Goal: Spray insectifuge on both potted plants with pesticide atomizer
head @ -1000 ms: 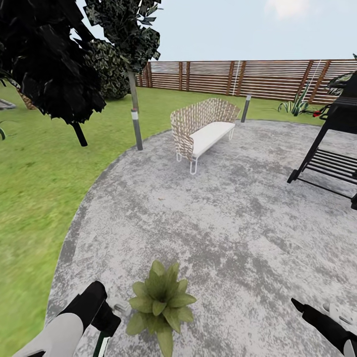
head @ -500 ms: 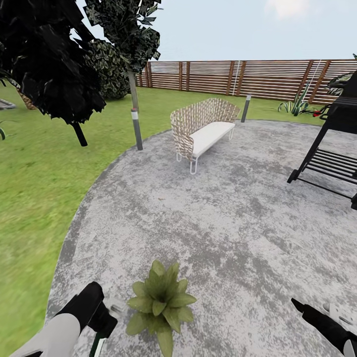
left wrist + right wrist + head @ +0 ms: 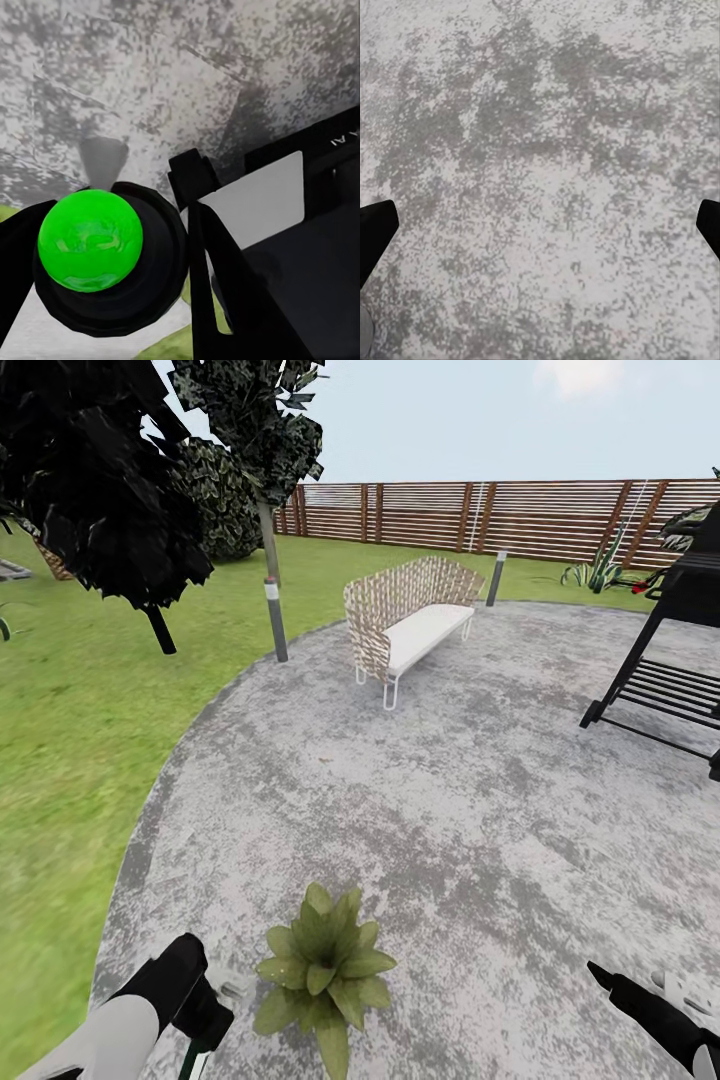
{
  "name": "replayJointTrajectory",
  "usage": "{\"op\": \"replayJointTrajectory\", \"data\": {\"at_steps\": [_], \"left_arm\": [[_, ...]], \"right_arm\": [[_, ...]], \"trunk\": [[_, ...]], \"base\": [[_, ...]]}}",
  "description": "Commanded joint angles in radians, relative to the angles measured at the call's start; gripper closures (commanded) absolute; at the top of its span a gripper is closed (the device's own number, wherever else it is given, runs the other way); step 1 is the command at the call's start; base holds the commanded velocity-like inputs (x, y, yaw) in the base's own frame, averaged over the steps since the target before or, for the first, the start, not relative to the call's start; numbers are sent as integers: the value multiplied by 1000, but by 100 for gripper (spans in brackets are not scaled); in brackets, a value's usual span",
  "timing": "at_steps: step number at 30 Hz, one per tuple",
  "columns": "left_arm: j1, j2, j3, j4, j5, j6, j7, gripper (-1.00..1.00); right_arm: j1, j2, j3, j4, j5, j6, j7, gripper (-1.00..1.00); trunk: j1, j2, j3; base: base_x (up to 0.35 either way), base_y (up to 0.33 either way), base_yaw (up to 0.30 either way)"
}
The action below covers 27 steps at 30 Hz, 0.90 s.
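Potted plant [image 3: 323, 967] just beside left gripper [image 3: 161, 247], itself clamped on green-capped atomizer [image 3: 94, 247].

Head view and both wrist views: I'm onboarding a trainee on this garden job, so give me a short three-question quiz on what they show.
1. True or false: the potted plant stands on the lawn.
2. Which gripper holds the atomizer with the green ball top? A) left B) right
3. Fill in: the wicker bench stands in front of the wooden ____.

Key:
1. False; it stands on the grey paving.
2. A; the left gripper is beside the plant, and the right gripper is open over bare paving.
3. fence.
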Motion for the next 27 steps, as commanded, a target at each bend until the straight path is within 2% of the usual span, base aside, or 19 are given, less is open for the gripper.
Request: {"op": "replayJointTrajectory", "data": {"at_steps": [1, 6, 10, 16, 17, 18, 21, 27], "left_arm": [[-1, -1, 8, 0, -10, 4, -8, 100], [-1, -1, 8, 1, -10, 4, -8, 100], [-1, -1, 8, 5, -10, 4, -9, 100], [-1, 1, 5, 59, -12, 2, 2, 100], [-1, 2, 4, 61, -15, 1, 13, 100], [-1, 8, 4, 63, -34, 1, 59, 100], [-1, 9, 3, 65, -50, 0, 121, 100], [-1, 8, 4, 67, -47, -52, 136, 100]], "right_arm": [[-1, 1, -6, -2, 10, 5, 9, -100], [-1, 1, -6, -2, 10, 5, 9, -100], [-1, 1, -6, -2, 10, 5, 9, -100], [-1, 1, -6, -2, 10, 5, 9, -100], [-1, 1, -6, -2, 10, 5, 9, -100], [-1, 1, -6, -1, 10, 5, 9, -100], [-2, 1, -6, -1, 10, 5, 9, -100], [-2, 1, -6, -1, 10, 5, 9, -100]], "trunk": [[4, -7, -4], [23, -42, -20], [23, -42, -20], [23, -42, -20], [23, -42, -20], [23, -42, -20], [23, -42, -20], [23, -42, -20]], "base": [[0, 0, 0], [0, 0, 0], [0, 0, 0], [0, 0, 0], [0, 0, 0], [0, 0, 0], [0, 0, 0], [0, 0, 0]]}}
